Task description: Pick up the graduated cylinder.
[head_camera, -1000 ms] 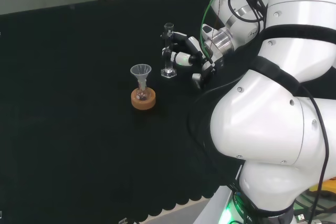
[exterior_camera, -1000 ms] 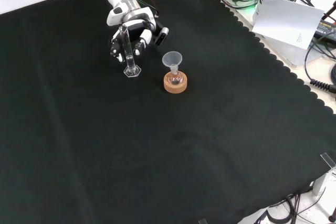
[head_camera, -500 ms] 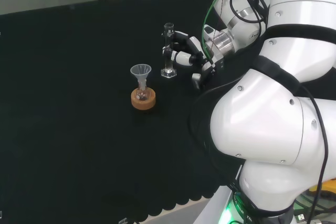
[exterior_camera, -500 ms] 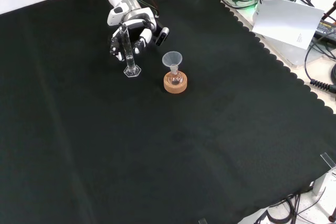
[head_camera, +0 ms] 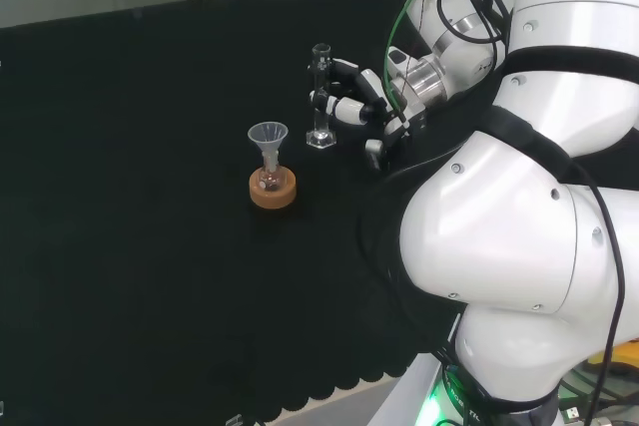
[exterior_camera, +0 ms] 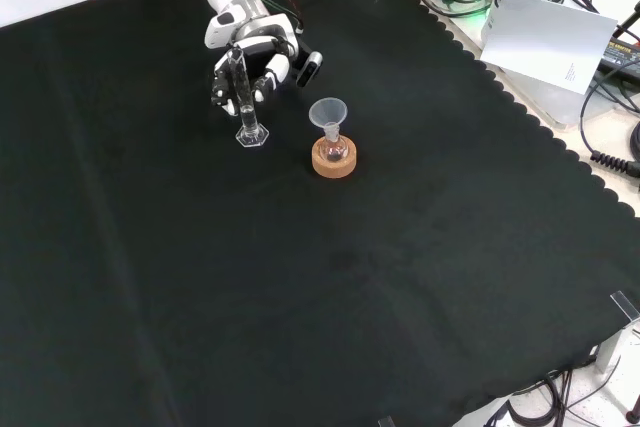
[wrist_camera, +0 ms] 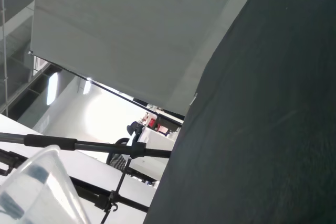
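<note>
Upright, graduated cylinder (exterior_camera: 240,93) — robot hand (exterior_camera: 262,65) curled around it.

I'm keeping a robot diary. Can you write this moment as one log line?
stage: grasping | hand: fingers around graduated cylinder | cylinder: upright, base on cloth | funnel: untouched

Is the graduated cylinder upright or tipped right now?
Upright. The graduated cylinder stands vertical with its hexagonal base flat on the cloth in the front view, hand right behind it.
</note>
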{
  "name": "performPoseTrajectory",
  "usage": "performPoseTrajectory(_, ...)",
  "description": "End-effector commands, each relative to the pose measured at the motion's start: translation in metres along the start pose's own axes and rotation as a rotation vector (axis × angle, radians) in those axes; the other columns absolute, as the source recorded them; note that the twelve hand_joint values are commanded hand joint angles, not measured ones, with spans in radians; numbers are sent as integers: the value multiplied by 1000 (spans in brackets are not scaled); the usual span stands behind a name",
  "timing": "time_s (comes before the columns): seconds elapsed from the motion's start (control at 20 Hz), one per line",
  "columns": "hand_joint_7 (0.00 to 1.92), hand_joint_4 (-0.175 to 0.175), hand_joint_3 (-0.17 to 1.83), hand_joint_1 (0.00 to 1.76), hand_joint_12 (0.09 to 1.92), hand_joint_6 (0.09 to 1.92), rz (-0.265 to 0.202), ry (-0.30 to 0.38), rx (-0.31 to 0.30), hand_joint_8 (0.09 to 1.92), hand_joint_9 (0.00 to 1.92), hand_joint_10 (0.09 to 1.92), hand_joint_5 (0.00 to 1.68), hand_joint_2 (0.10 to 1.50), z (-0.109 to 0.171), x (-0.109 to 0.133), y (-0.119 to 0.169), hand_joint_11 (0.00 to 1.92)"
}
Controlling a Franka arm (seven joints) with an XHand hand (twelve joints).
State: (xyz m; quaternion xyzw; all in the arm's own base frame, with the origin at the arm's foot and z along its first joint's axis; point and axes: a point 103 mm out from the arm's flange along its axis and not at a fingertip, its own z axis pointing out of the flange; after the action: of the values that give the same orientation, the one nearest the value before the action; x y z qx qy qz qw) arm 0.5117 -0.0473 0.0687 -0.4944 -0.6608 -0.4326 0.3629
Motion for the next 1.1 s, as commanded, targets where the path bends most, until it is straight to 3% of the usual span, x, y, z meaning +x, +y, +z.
performPoseTrajectory(0.05, 691, 7, -175, 1257, 998, 681, 13, -23, -16, 667, 1004, 358, 681, 1237, -3, 1, 1, 882)
performPoseTrajectory(0.25, 751, -11, -175, 1320, 962, 729, 20, -32, -41, 704, 1034, 370, 814, 1284, -7, 1, 1, 889)
performPoseTrajectory(0.5, 735, -37, -175, 1348, 938, 751, 26, -78, -42, 758, 1010, 427, 848, 1314, -11, 4, 2, 877)
performPoseTrajectory(0.8, 776, -80, -175, 1388, 926, 774, 26, -167, -7, 799, 1037, 488, 881, 1322, -19, 13, 5, 899)
performPoseTrajectory(1.1, 811, -89, -175, 1398, 913, 777, 35, -263, 45, 793, 1061, 489, 897, 1319, -36, 26, 7, 932)
